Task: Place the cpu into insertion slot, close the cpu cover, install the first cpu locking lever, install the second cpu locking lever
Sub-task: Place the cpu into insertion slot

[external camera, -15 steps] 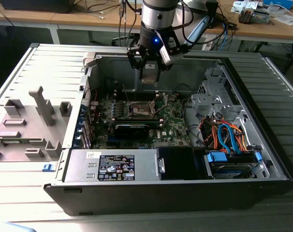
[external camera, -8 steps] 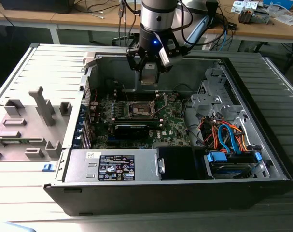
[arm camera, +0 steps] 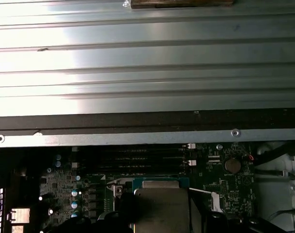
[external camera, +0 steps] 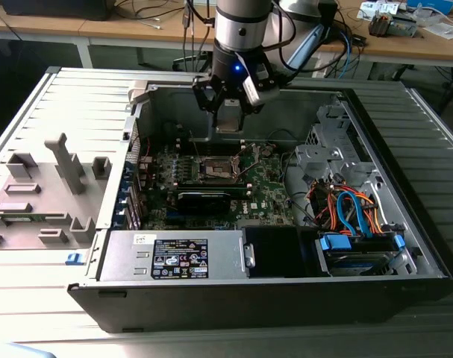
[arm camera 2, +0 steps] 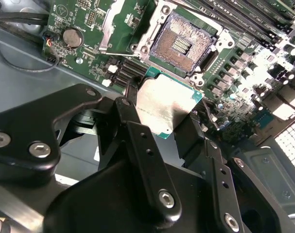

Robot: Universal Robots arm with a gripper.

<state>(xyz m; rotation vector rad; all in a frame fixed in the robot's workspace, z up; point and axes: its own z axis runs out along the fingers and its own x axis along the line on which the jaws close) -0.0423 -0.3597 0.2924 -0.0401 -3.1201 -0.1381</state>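
Black pincer (arm camera 2: 163,114) was clenched on small flat square silver-grey metal cpu (arm camera 2: 167,99), held above dark square silver-rimmed insertion slot (arm camera 2: 182,44), not touching. Risk, I judged: tilted or shifted lowering could jam cpu on rim and damage slot.

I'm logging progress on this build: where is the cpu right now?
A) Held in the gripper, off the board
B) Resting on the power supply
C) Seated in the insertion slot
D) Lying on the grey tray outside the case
A: in the second wrist view the cpu is clamped in the gripper, apart from the insertion slot, which lies open with its bare contacts showing.
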